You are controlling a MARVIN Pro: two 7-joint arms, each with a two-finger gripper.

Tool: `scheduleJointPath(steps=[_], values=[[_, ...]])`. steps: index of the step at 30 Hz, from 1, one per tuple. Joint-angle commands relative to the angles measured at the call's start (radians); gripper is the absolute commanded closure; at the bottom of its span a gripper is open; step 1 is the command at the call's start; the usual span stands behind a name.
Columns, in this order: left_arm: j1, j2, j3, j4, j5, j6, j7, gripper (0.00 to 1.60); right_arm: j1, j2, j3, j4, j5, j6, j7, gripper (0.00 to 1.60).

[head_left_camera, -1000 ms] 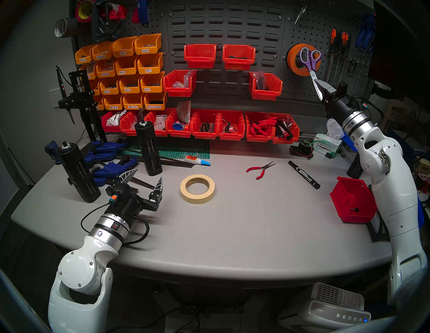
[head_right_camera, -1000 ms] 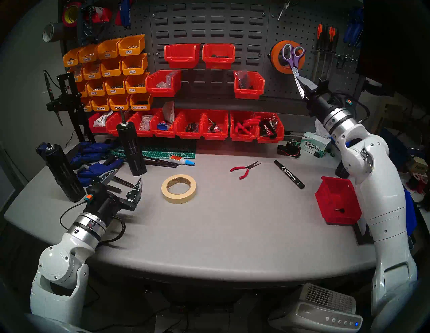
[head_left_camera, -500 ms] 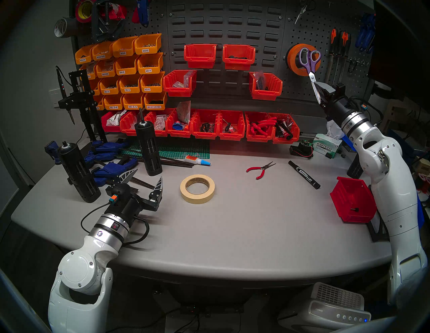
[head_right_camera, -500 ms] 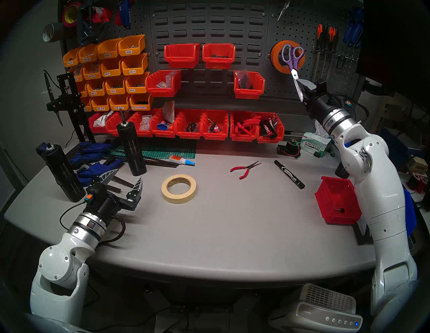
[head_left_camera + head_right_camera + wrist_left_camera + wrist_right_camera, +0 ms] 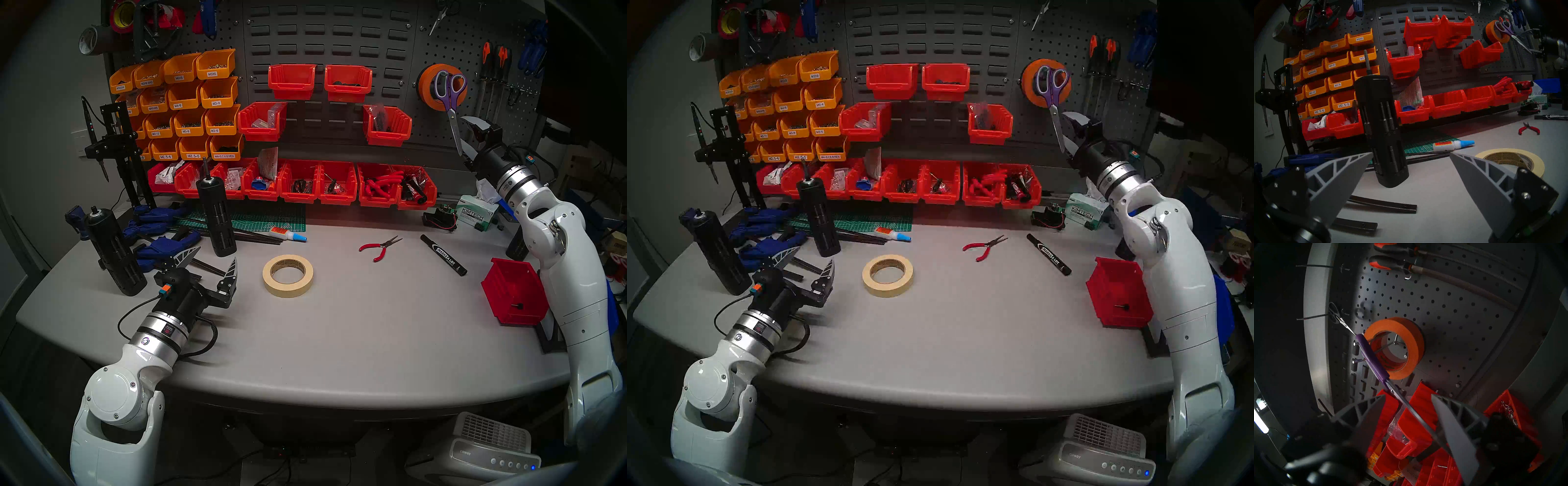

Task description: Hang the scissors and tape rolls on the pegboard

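Observation:
The purple-handled scissors (image 5: 451,86) (image 5: 1052,85) (image 5: 1371,356) hang by a handle loop from a hook on the pegboard (image 5: 441,44) (image 5: 1440,310), blades pointing down. They hang in front of the orange tape roll (image 5: 426,74) (image 5: 1407,331), which sits on the same hook. A dark rim behind the orange roll may be the black roll. My right gripper (image 5: 464,135) (image 5: 1408,395) is open, with the blades running between its spread fingers. The beige tape roll (image 5: 288,291) (image 5: 1508,150) lies flat mid-table. Just left of it my left gripper (image 5: 217,254) (image 5: 1410,152) rests open and empty.
Red pliers (image 5: 380,247), a black marker (image 5: 443,255) and a red bin (image 5: 515,292) lie on the table's right side. Black cylindrical holders (image 5: 217,217), blue clamps (image 5: 163,244) and a glue bottle (image 5: 288,235) crowd the left. Files and small scissors (image 5: 439,15) hang nearby.
My right gripper has opened off the scissor blades and drawn back slightly. The scissors have swung to hang straighter from the hook. The left arm has not moved.

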Motion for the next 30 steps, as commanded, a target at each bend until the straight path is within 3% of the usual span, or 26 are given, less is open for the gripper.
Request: scheduleJointPath(steps=[1,8,14,20,30], values=[[0.0,-0.001,0.002,-0.014,0.0,-0.007,-0.001,0.0,0.025,0.003,0.011,-0.017,-0.001,-0.009,0.003,0.39],[0.0,0.0,0.002,-0.014,0.0,-0.007,-0.001,0.0,0.019,0.016,0.007,-0.027,-0.014,-0.006,0.003,0.38],[-0.001,0.0,0.002,-0.014,0.0,-0.006,-0.001,0.0,-0.007,0.065,-0.008,-0.099,-0.082,0.02,0.018,0.13],[-0.001,0.0,0.002,-0.014,0.0,-0.006,-0.001,0.0,-0.036,0.084,0.012,-0.176,-0.112,0.039,0.034,0.14],[-0.002,0.0,0.002,-0.013,0.0,-0.005,-0.001,0.0,-0.113,0.174,0.08,-0.3,-0.232,0.084,0.061,0.11]])
